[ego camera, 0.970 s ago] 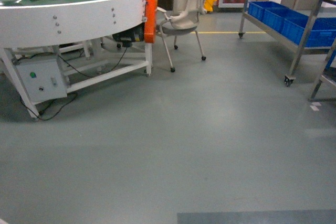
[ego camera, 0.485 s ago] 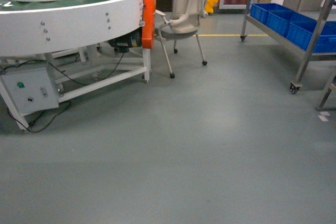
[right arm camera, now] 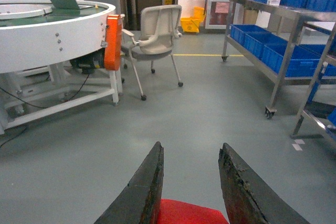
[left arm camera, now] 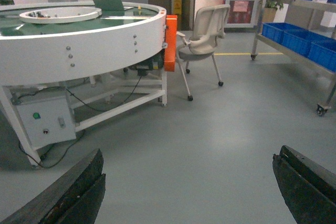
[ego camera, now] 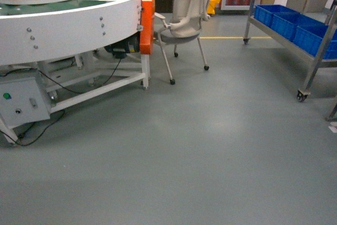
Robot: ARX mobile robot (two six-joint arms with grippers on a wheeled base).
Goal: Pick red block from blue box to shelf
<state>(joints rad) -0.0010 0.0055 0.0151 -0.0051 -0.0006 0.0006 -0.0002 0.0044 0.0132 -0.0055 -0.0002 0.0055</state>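
1. Across the head view, the scene slides left vs 1 s ago: the round white conveyor table sits further left and its grey control box is now partly cut by the frame edge. The grey chair drifts only slightly.
2. On the right, the shelf comes closer and lower in frame; its caster is further down and right than 1 s ago. Looks like the base is rolling straight ahead.
3. Right gripper: jaws clenched on the red block, which shows between the two dark fingers at the bottom of the rt wrist view. So the block is carried in the rt claw, not in any tub.
4. Left gripper: fingers spread wide, nothing between them, just bare floor beyond.
5. Blue box: not in any current view. Only darker blue crates on the rack's upper and lower tiers, which aren't it.
6. Meaning for the task, as a judgement: pick is done, this is the transit leg. Rack is well apart from the grippers, so more driving is needed before any reach.
7. Next likely needs: square up to the shelf, lift rt arm to a tier w/ free space, then release. Risk: block slipping during base motion; can't tell grip depth.
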